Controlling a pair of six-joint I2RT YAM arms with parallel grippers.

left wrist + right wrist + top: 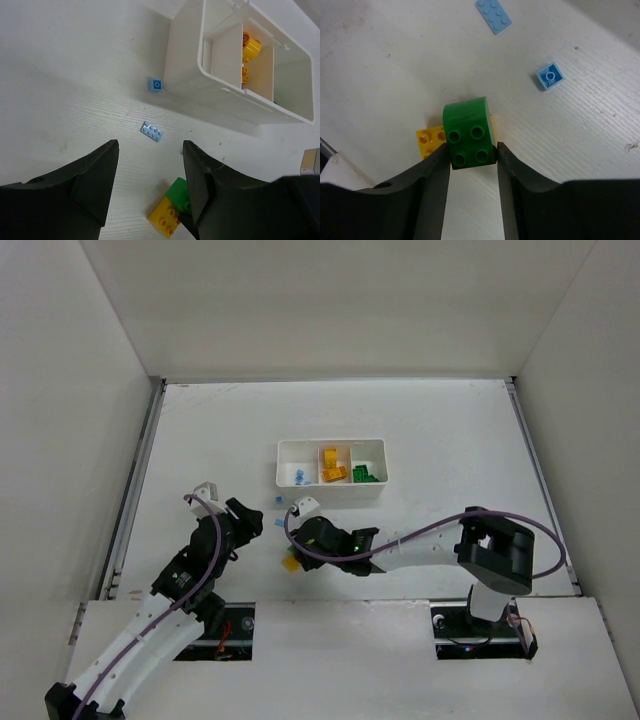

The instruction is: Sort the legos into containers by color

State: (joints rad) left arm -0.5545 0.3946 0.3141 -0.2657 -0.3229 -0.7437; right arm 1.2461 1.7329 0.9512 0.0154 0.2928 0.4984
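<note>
1. The step in hand is judged to be the grasp of a stacked pair of legos. In the right wrist view the right gripper [472, 150] is closed on the green brick [470, 131] at the centre of the frame, its 2 fingers pressed against opposite sides. The yellow brick [431, 140] is seen beneath it, jutting out to the left, and appears to be joined to it.
2. In the top view this pair is found below and left of the tray [330, 492], near the middle of the table [450, 440]; whether it is lifted off the surface cannot be told.
3. The left gripper [150, 145] is held about half open, with nothing between its fingers. In the left wrist view the blue plate [151, 131] lies just above the gap. The small blue square [156, 84] lies higher, just beside the tray's outer wall.
4. Blue is sorted into the left compartment [295, 455], yellow-orange into the middle compartment [345, 455] and green into the right compartment [368, 452]; the task is judged well along, with 4 pieces outside.
5. The next move calls for the 2 colours to be pulled apart before either is dropped. The yellow brick would probably have to be pinned or gripped by the left gripper while the green brick is twisted off. Green is then due for the right compartment and yellow for the middle; the 2 blue pieces are yet to be placed in the left.
</note>
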